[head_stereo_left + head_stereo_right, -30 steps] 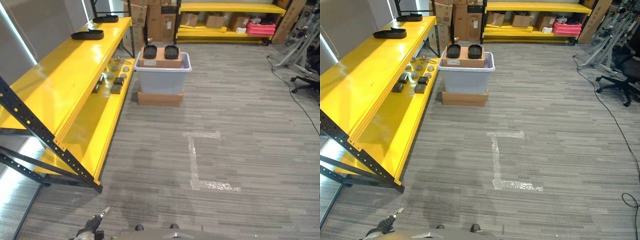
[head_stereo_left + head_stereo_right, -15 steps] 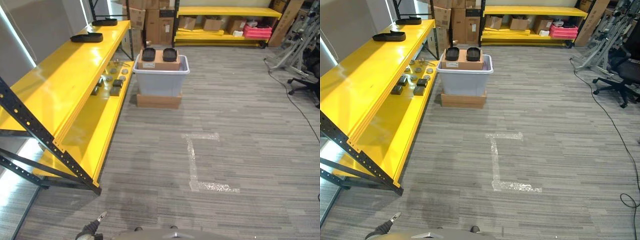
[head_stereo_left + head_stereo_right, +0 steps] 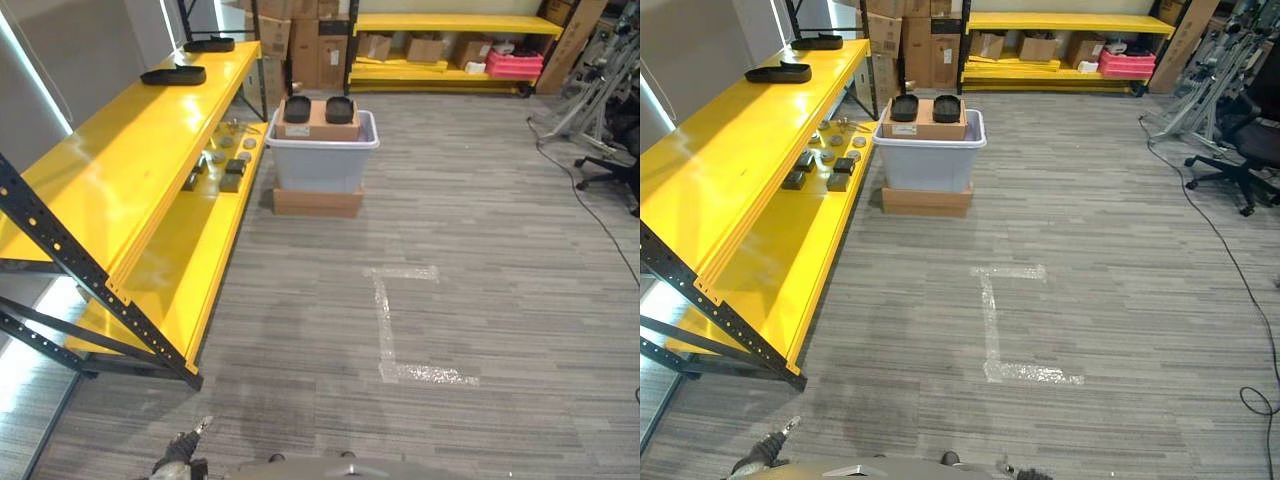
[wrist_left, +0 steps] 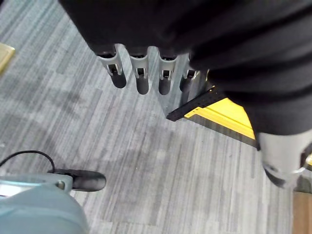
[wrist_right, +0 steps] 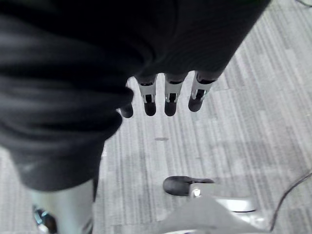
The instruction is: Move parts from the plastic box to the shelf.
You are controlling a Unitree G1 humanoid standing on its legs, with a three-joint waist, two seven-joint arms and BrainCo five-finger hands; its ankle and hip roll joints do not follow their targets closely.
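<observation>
Plastic box (image 3: 323,150): far ahead on the floor beside the yellow shelf (image 3: 130,170), parts atop; our left hand (image 4: 141,73) and right hand (image 5: 168,95) hang relaxed, empty; we risk clipping the shelf's near corner while approaching.

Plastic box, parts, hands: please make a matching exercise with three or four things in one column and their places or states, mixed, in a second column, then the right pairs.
1. plastic box
2. small parts
3. two black trays
4. left hand

A. on the cardboard box inside the plastic box
B. open, holding nothing
C. on the flat brown carton on the floor
D. on the yellow shelf's lower level

Pairs: 1-C, 2-D, 3-A, 4-B
</observation>
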